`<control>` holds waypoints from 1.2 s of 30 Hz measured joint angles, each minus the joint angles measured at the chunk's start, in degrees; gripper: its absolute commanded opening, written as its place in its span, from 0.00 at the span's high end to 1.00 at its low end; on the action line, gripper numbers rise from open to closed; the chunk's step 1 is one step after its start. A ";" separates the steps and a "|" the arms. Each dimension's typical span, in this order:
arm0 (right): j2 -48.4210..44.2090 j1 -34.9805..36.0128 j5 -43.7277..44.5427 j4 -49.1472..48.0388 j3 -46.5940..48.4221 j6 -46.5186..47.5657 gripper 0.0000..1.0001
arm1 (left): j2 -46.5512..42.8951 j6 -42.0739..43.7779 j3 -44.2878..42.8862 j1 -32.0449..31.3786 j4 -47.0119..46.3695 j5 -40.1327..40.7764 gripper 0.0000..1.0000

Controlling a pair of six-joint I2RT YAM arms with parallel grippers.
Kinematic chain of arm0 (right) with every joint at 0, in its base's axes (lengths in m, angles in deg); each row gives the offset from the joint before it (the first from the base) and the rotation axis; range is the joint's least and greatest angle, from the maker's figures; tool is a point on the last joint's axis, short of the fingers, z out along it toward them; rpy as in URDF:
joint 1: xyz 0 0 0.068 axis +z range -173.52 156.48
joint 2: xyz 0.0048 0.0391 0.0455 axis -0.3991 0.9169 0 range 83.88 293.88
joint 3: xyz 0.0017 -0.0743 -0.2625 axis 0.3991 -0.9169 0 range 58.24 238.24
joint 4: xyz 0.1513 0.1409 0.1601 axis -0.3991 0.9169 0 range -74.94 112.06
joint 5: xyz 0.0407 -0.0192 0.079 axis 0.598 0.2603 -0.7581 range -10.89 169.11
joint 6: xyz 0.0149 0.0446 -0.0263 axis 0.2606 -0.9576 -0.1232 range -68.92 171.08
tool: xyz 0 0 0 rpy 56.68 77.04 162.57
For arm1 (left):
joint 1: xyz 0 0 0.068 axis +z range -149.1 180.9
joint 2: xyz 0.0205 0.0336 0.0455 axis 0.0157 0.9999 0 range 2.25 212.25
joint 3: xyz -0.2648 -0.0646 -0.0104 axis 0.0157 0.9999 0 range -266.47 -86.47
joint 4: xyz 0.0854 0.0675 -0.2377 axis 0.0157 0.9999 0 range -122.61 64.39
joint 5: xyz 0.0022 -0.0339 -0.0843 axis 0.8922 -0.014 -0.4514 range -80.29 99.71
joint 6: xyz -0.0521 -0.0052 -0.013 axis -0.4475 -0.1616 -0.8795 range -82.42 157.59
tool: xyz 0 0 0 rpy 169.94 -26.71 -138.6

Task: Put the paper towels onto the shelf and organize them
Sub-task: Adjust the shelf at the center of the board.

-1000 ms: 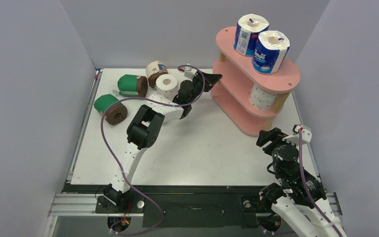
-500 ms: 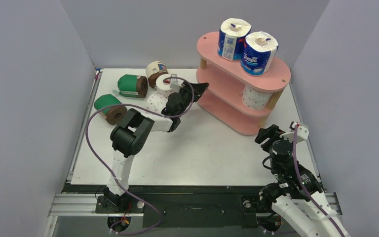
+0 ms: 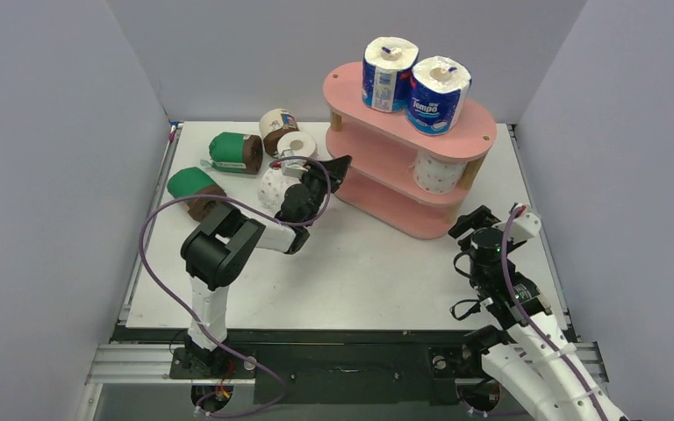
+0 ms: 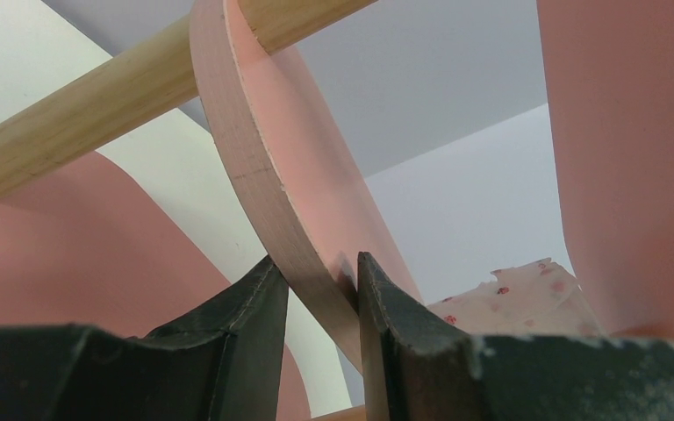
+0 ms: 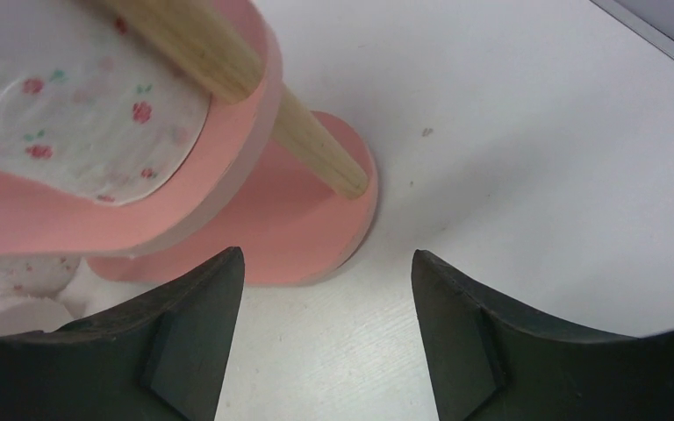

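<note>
Three of the eight rolls sit on the shelf (image 3: 344,89), which stands at 1 o'clock on the worktop (image 3: 369,263), its long axis running from 10 o'clock to 4 o'clock. Two stand upright side by side on the top board, the rear blue-white roll (image 3: 390,63) and the front blue-white roll (image 3: 439,83). A pink-dotted roll (image 3: 436,172) stands on the middle board beside the 4 o'clock post.

Five lie loose at 10 to 11 o'clock on the worktop: the far green roll (image 3: 235,151), the near green roll (image 3: 189,184), the cream-wrapped roll (image 3: 277,125), an upright white roll (image 3: 297,145) and a second dotted roll (image 3: 271,182).

The left gripper (image 3: 339,166) is pinched together on a board's rim at the shelf's 10 o'clock end, apparently the middle tier. The loose rolls lie just beside it, toward its 9 o'clock, so the left arm looks by far the nearer to them, though it would have to let go of the shelf first.

The right gripper (image 5: 320,298), jaws apart and empty, points at the shelf's 4 o'clock end, near but not touching. The whole shelf stands between it and the loose rolls.

The left forearm hides part of the second dotted roll. The lowest board is mostly covered from above, so whether anything rests there cannot be told.
</note>
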 measured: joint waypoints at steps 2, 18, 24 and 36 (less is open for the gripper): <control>1.95 -3.74 -1.33 -1.90 0.00 -0.70 0.36 | -0.68 0.39 0.81 -0.42 0.00 1.27 1.00; 13.92 -17.55 -12.72 -15.19 -1.79 -2.93 0.39 | -1.22 0.46 2.40 -0.94 -1.36 2.40 1.00; 19.78 -18.84 -13.18 -17.77 -1.40 -3.58 0.39 | -1.22 0.42 2.45 -0.98 -1.51 2.21 1.00; 28.02 -21.81 -13.77 -21.94 2.34 -4.76 0.39 | -0.24 0.20 1.95 -1.42 -2.78 2.54 1.00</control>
